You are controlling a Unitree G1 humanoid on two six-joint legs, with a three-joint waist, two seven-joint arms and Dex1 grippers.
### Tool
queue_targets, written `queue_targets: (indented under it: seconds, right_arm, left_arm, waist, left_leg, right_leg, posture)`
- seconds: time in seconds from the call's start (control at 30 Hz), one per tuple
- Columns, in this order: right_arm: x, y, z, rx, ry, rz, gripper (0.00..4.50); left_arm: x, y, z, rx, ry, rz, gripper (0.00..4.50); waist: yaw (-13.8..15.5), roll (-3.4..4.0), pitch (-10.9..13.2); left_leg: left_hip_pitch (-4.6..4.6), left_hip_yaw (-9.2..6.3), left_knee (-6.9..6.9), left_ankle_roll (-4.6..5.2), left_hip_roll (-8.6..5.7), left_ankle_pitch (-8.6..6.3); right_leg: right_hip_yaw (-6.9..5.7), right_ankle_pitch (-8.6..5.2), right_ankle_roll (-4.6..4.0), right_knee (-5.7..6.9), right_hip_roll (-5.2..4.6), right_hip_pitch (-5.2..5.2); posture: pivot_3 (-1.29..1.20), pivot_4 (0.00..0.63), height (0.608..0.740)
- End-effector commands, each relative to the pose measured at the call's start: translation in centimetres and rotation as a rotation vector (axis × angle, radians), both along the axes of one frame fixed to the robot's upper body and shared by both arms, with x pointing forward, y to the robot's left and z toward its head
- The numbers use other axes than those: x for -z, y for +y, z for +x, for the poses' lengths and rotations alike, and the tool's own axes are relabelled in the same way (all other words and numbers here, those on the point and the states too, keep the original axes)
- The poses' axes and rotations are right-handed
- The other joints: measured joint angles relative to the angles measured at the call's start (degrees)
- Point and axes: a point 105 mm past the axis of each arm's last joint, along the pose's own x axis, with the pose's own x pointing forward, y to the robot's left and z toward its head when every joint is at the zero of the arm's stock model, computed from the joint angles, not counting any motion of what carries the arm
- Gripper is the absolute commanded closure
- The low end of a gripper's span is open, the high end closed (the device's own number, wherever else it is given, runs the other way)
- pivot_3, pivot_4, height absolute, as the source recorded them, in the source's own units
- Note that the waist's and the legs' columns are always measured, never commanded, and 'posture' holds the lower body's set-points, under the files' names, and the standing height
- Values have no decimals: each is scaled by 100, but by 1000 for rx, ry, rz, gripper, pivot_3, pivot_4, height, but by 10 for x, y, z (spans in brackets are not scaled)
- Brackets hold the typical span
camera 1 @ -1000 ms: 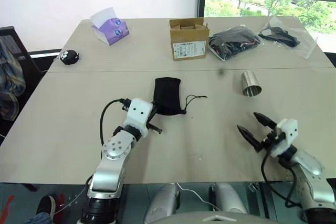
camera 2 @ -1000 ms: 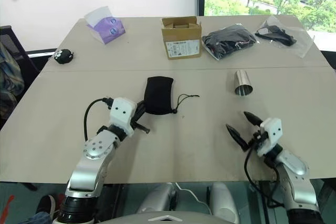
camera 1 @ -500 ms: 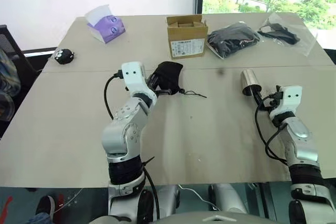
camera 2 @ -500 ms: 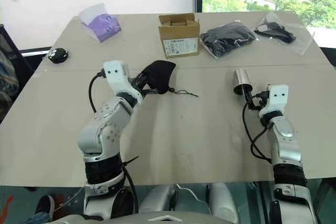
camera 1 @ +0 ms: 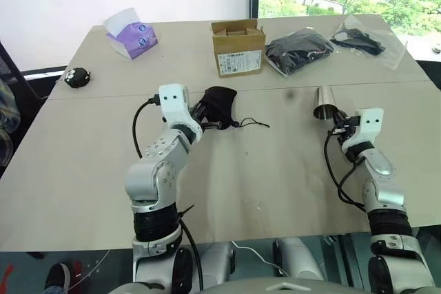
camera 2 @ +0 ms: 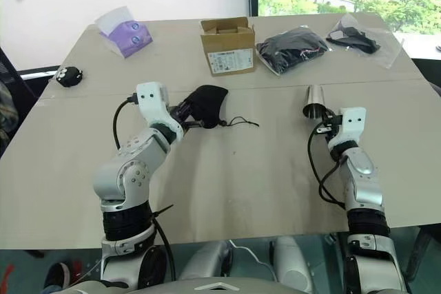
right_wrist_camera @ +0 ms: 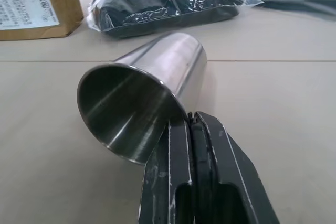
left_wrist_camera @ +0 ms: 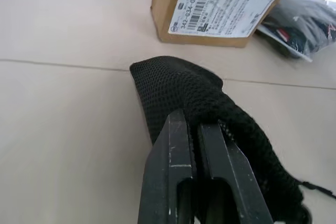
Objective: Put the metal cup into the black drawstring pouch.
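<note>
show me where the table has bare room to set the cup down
Bare table lies between the black drawstring pouch and the metal cup, and along the near edge. The far strip is crowded: tissue box, cardboard box, plastic bags.

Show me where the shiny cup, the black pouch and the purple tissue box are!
metal cup (right_wrist_camera: pixel 152 85), right wrist view, on its shiny side wall.
black drawstring pouch (left_wrist_camera: pixel 178 90), left wrist view, on the mesh fabric above the jaws.
purple tissue box (camera 1: pixel 132 37), left eye view, on its purple front.
</note>
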Motion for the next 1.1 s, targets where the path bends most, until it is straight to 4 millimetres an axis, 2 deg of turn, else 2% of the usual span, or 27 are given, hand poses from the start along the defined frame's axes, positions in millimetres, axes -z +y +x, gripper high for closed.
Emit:
queue_targets:
  seconds: [0.03,0.13,0.27,0.4,0.5,0.6,0.67,0.8,0.9,0.97,1.1]
  right_arm:
    - [-18,10,1,-74,-66,24,4462]
    - [-31,33,-9,-242,-137,70,4462]
    - [-49,78,-42,-592,-190,160,4462]
    - [-48,110,-71,-819,-147,118,4462]
    - [-33,125,-81,-894,-89,9,4462]
    - [-12,129,-80,-885,-48,-93,4462]
    - [-6,129,-76,-858,-40,-108,4462]
    - [-15,128,-63,-752,-72,-16,4462]
    - [-15,125,-61,-714,-71,25,4462]
    - [-15,123,-60,-702,-69,45,4462]
    - [-15,121,-56,-662,-69,81,4462]
  left_arm:
    - [0,-9,-5,83,8,-55,4500]
    - [13,-15,-8,117,87,-117,4500]
    - [16,-28,-9,162,139,-263,4500]
    - [12,-38,-12,220,141,-344,4500]
    - [12,-42,-15,258,152,-369,4500]
    - [11,-48,-19,300,155,-369,4500]
    - [9,-52,-21,329,151,-364,4500]
    - [5,-63,-42,470,148,-357,4500]
    - [11,-64,-51,522,170,-298,4500]
    - [20,-64,-54,544,188,-212,4500]
    - [26,-67,-56,570,191,-163,4500]
  waist:
    - [-17,0,0]
    - [-35,0,0]
    - [-39,-1,1]
    - [-20,-1,1]
    - [-13,-3,0]
    - [-10,-5,0]
    - [-8,-5,0]
    - [-29,-7,1]
    - [-20,-6,1]
    - [-17,-7,1]
    - [-12,-6,1]
  left_leg:
    - [0,1,0,0,0,0]
    - [0,1,0,0,1,0]
    - [-3,1,0,0,5,0]
    - [-3,-1,4,0,5,0]
    - [-4,-2,8,0,3,0]
    - [-3,-1,10,0,2,0]
    - [-2,0,10,0,1,0]
    - [-3,3,10,0,5,0]
    - [-2,2,10,-1,5,0]
    - [-2,2,11,-1,4,0]
    - [-2,2,11,0,-1,0]
  right_leg:
    - [1,0,0,0,0,0]
    - [3,0,0,3,1,-2]
    - [4,0,0,8,1,-8]
    - [3,0,0,11,-1,-8]
    - [3,0,0,14,-2,-8]
    - [4,0,0,17,-2,-9]
    - [4,0,0,19,-2,-9]
    - [11,0,0,23,-11,-16]
    - [10,0,0,26,-11,-17]
    - [10,0,0,25,-8,-16]
    - [10,0,0,25,-4,-16]
  posture:
    - [0,150,740]
    - [0,150,740]
    - [0,150,740]
    - [0,150,740]
    - [0,150,740]
    - [0,150,740]
    - [0,150,740]
    - [0,150,740]
    - [0,150,740]
    - [0,150,740]
    - [0,150,740]
